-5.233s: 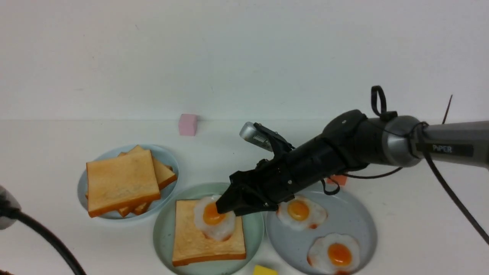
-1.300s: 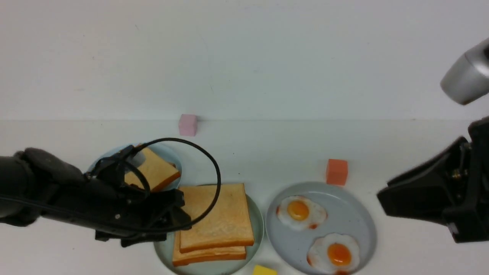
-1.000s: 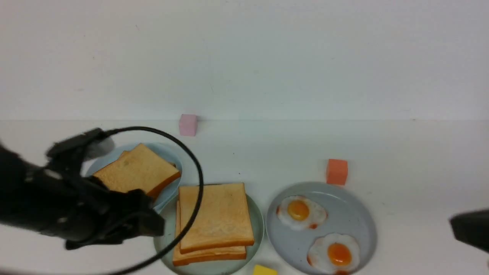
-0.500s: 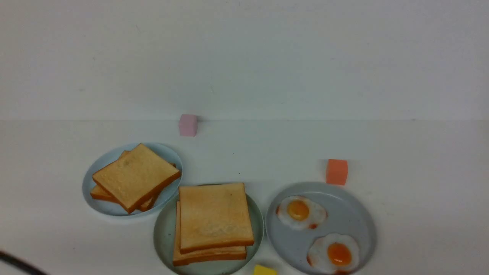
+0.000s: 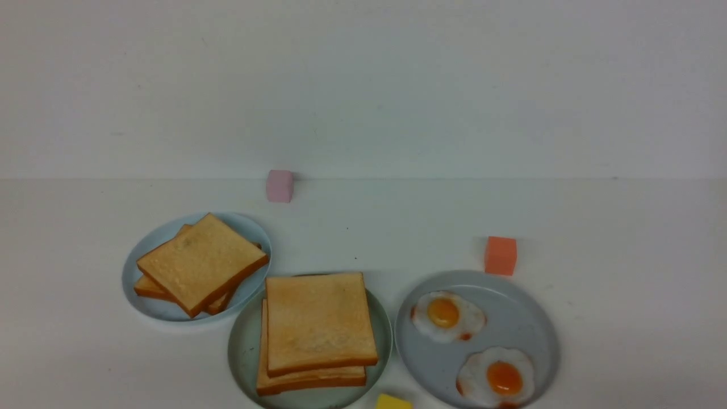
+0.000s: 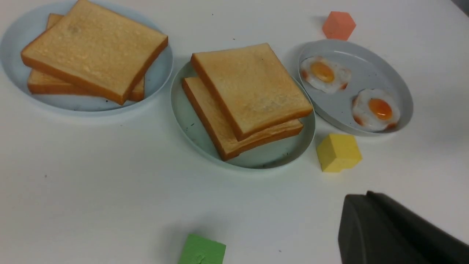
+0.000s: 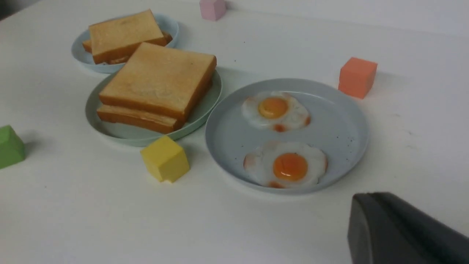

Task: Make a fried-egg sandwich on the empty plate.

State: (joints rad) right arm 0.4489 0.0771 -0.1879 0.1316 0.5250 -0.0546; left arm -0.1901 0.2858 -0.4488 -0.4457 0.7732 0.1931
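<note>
Now the sandwich (image 5: 318, 332) overhangs the mint plate's (image 5: 241, 346) far rim.

In front of us the mint-green plate (image 5: 244, 352) carries two stacked toast slices (image 5: 319, 324), the upper one shifted slightly off the lower. We cannot see any egg between them. To its left, the light-blue plate (image 5: 149, 307) holds a pile of plain toast (image 5: 201, 261). To its right, the grey-blue plate (image 5: 528, 318) bears two fried eggs (image 5: 448, 316). A pink cube (image 5: 279, 186), an orange cube (image 5: 500, 255) and a yellow block (image 5: 393, 402) sit on the white desk (image 5: 625, 284).
</note>
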